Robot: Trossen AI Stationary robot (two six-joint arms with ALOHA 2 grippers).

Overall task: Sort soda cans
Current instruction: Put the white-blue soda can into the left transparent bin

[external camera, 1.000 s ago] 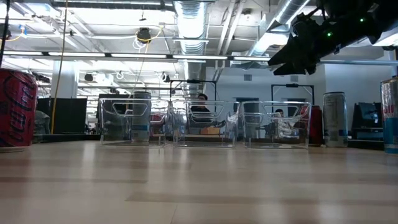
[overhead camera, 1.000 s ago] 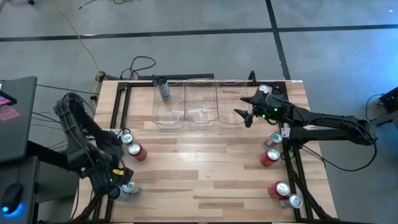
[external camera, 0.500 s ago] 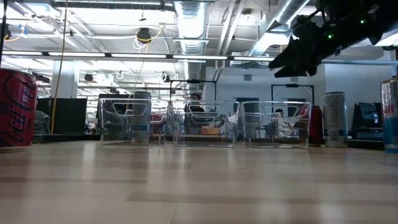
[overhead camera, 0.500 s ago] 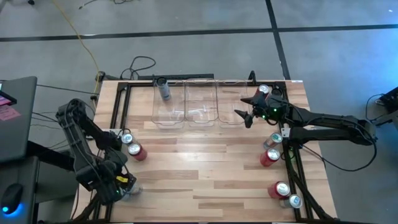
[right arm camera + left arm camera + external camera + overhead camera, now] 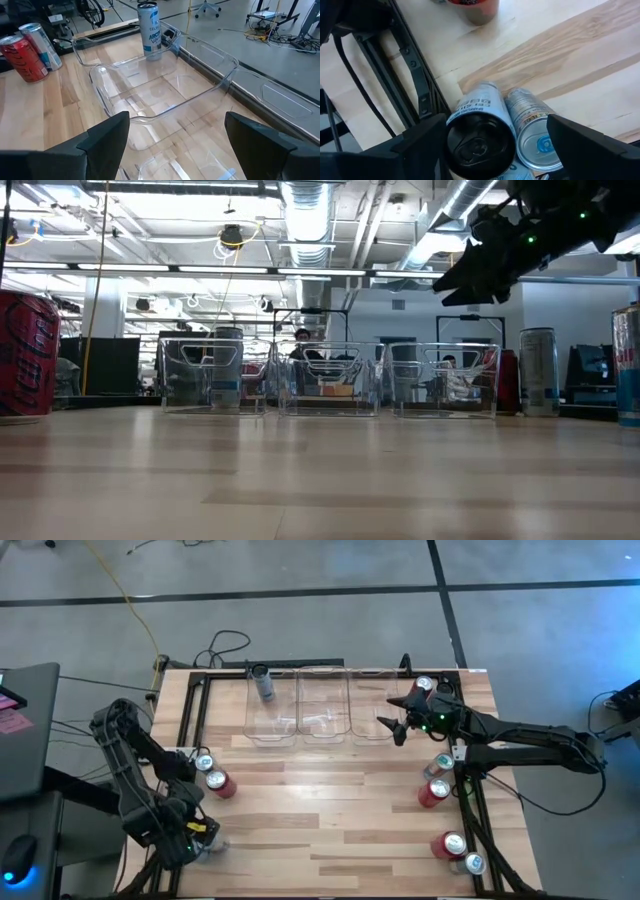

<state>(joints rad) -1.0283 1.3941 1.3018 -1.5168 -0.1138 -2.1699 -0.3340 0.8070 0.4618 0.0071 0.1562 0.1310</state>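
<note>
Two soda cans stand side by side at the table's near left corner: a dark-topped one (image 5: pixel 480 145) and a silver-blue one (image 5: pixel 537 142). My left gripper (image 5: pixel 497 142) (image 5: pixel 195 838) points down over them, open, one finger on the outer side of each can; I cannot tell if it touches either can. A red can (image 5: pixel 221 784) and a silver can (image 5: pixel 205 762) stand farther along the left edge. Another can (image 5: pixel 264 686) stands in the left clear bin (image 5: pixel 270 725). My right gripper (image 5: pixel 393 726) (image 5: pixel 175 150) hovers open above the right bin (image 5: pixel 372 710).
Three clear bins sit in a row at the far middle, with the middle bin (image 5: pixel 322 712) between the other two. More cans stand along the right edge (image 5: pixel 435 792) (image 5: pixel 450 844) (image 5: pixel 423 687). Black frame rails (image 5: pixel 415 85) run beside the left cans. Bare wood lies in the middle.
My left gripper has barely moved, staying over the two cans at the near left corner. My right arm has kept still.
</note>
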